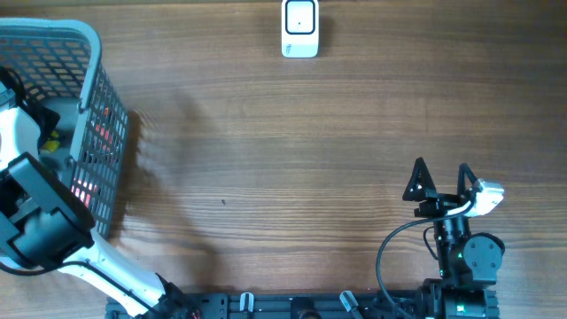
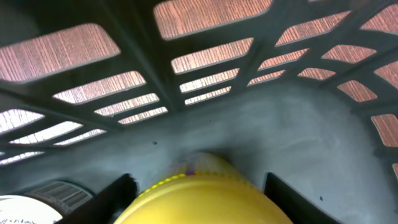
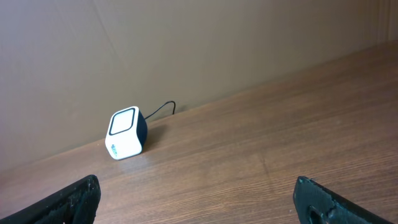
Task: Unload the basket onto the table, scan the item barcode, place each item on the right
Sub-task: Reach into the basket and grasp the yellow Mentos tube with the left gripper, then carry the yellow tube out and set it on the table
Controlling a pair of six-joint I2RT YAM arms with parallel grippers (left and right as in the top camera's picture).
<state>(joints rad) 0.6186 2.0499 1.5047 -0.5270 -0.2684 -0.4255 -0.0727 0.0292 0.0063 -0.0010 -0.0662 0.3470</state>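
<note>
Reaching down into the grey plastic basket (image 1: 89,53) at the upper left of the overhead view, the left gripper (image 2: 199,179) has a rounded yellow item (image 2: 199,202) sitting between its fingers (image 2: 118,190), bottom centre of the wrist view. Honestly can't tell if it's clamped or just bracketed. The right gripper (image 1: 440,182) is spread wide and empty at lower right, and the white barcode scanner (image 1: 300,28) sits top centre on the wooden table (image 1: 266,177).

White scanner (image 3: 126,134) on wooden table (image 3: 280,143), claw (image 3: 196,182) spread wide.
</note>
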